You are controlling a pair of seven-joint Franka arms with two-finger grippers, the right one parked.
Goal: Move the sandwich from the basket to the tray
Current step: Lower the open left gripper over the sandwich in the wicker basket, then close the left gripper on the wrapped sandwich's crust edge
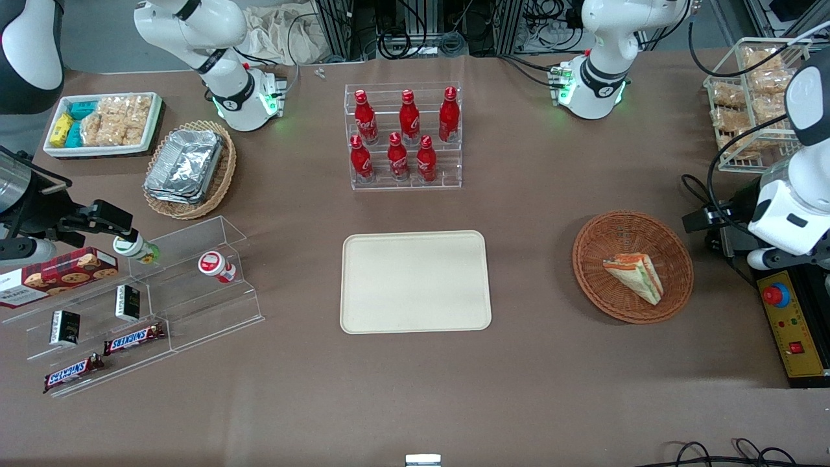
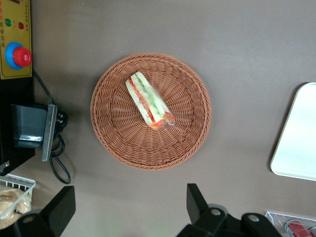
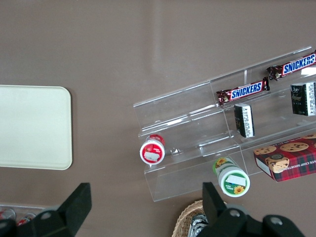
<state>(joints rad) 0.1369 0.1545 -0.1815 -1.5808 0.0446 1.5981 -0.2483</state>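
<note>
My gripper (image 2: 128, 210) hangs released, high above the basket (image 2: 111, 143). The sandwich (image 2: 149, 101) lies mid-basket, clear of the rim. Bare brown table (image 1: 532, 214) separates basket and tray (image 1: 415, 282).

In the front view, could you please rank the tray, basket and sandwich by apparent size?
1. Tray
2. Basket
3. Sandwich, lying in the basket

The gripper is open above the table beside the basket.

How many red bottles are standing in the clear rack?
6: three red bottles on the upper step, three on the lower step nearer the front camera. None seems hidden. The claw hangs open above the table beside the basket.
</note>
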